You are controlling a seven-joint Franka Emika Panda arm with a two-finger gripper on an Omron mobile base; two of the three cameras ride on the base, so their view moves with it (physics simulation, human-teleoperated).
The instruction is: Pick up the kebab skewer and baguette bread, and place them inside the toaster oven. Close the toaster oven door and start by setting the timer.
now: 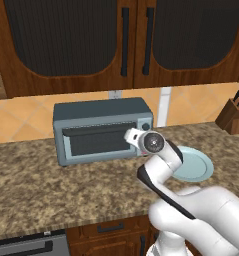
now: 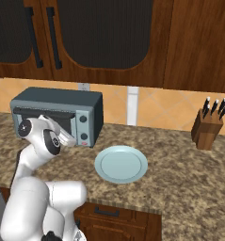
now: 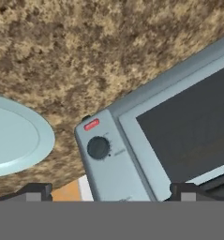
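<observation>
Right now the toaster oven (image 1: pixel 102 130) sits on the speckled brown worktop (image 1: pixel 51 185) w/ its back to the tiled wall, under dark wood cabinets (image 1: pixel 66 40). Toaster oven door (image 1: pixel 97 138) is shut, upright, dark window facing out, bar handle along the top edge. Knob panel on the oven's right end: in hand view a dark round knob (image 3: pixel 98 147) w/ a small red mark (image 3: pixel 91 124) just beside it. Arm is raised in front of the oven's right half; gripper (image 3: pixel 108 191) is near the knob panel, not touching, fingertips (image 3: pixel 34 191) set wide apart w/ nothing between them. Pale blue plate (image 2: pixel 121 164) lies flat on the worktop just right of the oven, nothing on it. Wooden knife block (image 2: pixel 207 128) w/ dark handles stands well apart, far right by the wall. Kebab skewer & baguette bread: can't tell where they are
</observation>
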